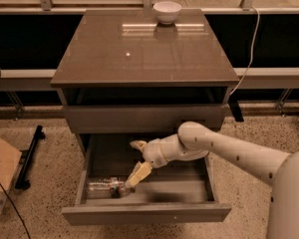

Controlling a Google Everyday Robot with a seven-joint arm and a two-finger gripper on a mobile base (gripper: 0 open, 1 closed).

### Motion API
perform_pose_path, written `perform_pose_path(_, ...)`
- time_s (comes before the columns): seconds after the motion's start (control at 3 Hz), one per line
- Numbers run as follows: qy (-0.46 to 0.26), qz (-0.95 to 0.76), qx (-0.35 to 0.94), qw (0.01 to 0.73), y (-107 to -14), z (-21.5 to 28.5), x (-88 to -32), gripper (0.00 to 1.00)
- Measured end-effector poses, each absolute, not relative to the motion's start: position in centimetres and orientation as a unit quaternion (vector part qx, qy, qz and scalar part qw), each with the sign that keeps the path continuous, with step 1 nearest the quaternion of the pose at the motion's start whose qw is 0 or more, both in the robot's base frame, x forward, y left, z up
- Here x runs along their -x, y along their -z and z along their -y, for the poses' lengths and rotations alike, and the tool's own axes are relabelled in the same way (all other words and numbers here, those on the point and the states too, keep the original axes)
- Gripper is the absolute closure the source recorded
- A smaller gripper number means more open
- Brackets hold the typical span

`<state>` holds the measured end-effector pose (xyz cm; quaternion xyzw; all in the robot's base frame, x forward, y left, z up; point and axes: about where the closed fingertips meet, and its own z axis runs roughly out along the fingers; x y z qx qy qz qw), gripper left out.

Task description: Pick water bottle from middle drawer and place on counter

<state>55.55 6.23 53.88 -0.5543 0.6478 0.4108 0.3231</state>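
Observation:
The water bottle (102, 186) lies on its side at the front left of the open middle drawer (145, 213). My gripper (137, 160) is down inside the drawer, just right of the bottle. Its fingers are spread apart, one (138, 175) slanting down to the bottle's right end, the other pointing left higher up. Nothing is between them. The white arm reaches in from the lower right. The counter (144, 54) is the glossy top of the cabinet above.
A white bowl (167, 11) stands at the counter's back edge. The closed drawer front (144, 117) overhangs the open drawer. A cardboard box (1, 169) and a black stand (28, 158) are on the floor at the left. A white cable (247, 59) hangs at the right.

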Motion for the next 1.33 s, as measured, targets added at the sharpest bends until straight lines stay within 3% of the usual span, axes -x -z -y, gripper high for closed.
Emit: perform_pose_path(1.33,-0.383,-0.683,0.502,0.368,-45.9,-10.5,-57.3,0.0)
